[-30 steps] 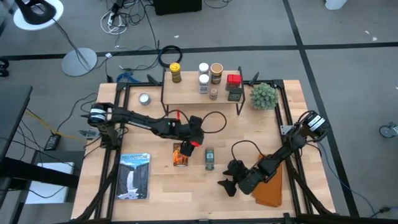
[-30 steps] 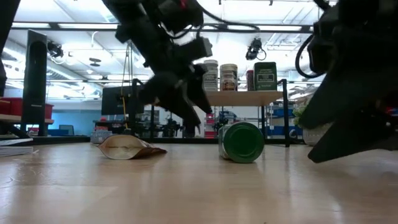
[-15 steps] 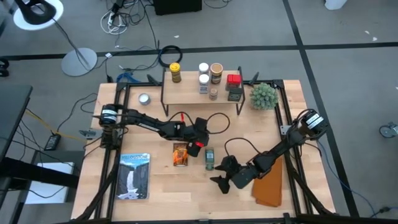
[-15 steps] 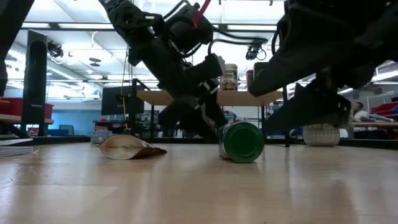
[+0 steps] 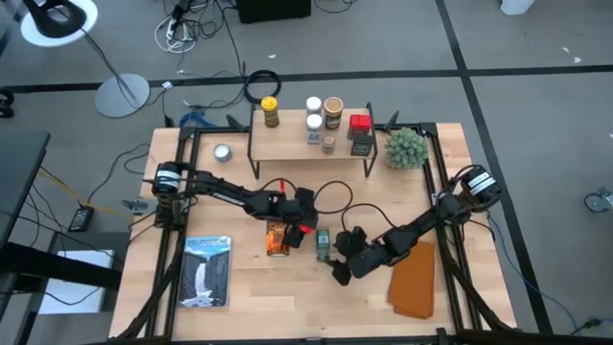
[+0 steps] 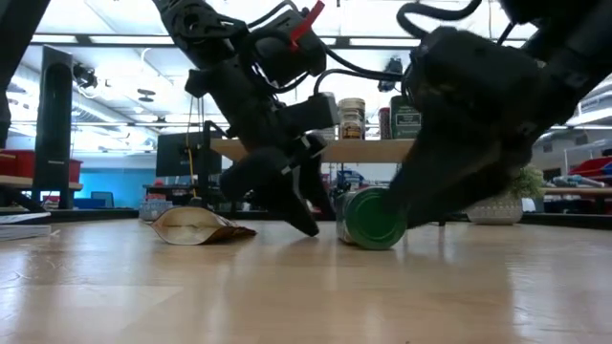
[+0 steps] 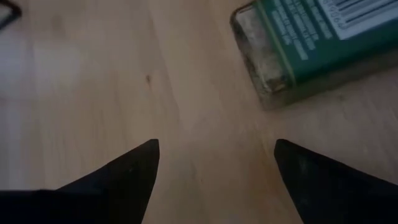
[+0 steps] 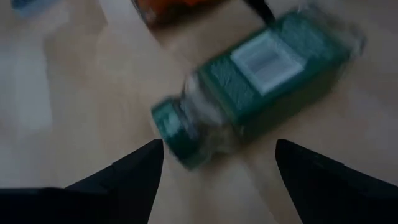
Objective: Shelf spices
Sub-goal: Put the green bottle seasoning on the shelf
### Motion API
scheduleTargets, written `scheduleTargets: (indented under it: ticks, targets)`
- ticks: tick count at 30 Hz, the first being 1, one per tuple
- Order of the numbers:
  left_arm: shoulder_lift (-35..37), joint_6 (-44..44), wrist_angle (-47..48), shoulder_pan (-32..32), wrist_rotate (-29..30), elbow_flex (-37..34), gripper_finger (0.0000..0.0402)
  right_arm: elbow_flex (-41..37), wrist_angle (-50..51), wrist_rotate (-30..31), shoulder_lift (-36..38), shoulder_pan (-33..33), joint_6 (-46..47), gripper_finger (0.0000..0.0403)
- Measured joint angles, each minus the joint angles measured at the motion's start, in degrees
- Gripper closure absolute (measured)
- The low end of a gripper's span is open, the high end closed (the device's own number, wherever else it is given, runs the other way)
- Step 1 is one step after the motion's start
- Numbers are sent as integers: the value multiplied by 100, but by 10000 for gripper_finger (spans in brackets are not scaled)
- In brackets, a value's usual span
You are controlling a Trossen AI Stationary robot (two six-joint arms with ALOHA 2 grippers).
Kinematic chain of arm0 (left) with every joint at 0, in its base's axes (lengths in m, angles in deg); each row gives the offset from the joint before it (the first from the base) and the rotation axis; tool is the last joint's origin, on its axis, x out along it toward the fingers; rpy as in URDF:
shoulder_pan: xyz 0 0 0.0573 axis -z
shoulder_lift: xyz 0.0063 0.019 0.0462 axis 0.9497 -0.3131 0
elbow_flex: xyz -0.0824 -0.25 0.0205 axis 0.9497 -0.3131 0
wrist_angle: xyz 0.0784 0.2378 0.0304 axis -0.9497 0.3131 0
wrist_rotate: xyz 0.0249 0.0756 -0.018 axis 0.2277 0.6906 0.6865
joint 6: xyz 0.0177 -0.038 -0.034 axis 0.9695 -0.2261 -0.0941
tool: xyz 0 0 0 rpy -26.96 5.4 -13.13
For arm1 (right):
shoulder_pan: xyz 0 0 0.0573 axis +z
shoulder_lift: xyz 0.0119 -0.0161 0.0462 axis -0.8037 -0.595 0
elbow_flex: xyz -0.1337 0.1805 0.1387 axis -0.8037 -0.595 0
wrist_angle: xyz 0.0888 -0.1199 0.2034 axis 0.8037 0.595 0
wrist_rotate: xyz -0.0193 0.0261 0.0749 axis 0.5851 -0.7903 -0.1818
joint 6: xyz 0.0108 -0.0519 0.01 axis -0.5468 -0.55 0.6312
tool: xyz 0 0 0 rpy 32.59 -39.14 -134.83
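I see that my right gripper has travelled from the 5 o'clock part of the table toward the centre, and now it stands just beside the green-lidded jar that lies on its side near the middle of the tabletop. In the right wrist view this jar fills the space ahead of the two dark fingers, which are spread apart with nothing between them, so I judge it is the jar I am reaching for. My left gripper has also come a little lower, and it hangs at about 11 o'clock from the jar, between it and the orange packet that lies flat just at 9 o'clock of the jar. Its fingers are also spread and hold nothing; past them I see only bare wood and one end of the jar. On the shelf at 12 o'clock of the table several spices already stand: a yellow-lidded jar, two white-lidded ones, a tan-lidded one, a red tin and a dark box. So I think most of the work is done, and the lying jar and the packet are what remains. Both arms are now near the same jar, so I must be careful that they do not meet; the jar is flat-sided but may slide if a finger pushes it.
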Motion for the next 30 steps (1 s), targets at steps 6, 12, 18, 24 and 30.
scheduleTargets:
  ticks: [6,12,18,24,30]
  targets:
    - [6,-507,146,145,-73,2,74,1,318,-804,31,-125,280,95]
    - [-1,-784,82,360,-130,17,74,5,360,-1053,107,-65,389,95]
    - [-15,-800,148,528,-201,108,74,-1,735,-1729,389,-26,955,95]
    - [-15,-1011,-22,644,-189,208,74,28,1427,-1790,467,44,1591,95]
    - [-15,-1214,-611,730,-205,210,74,22,1535,-1722,465,153,1638,95]
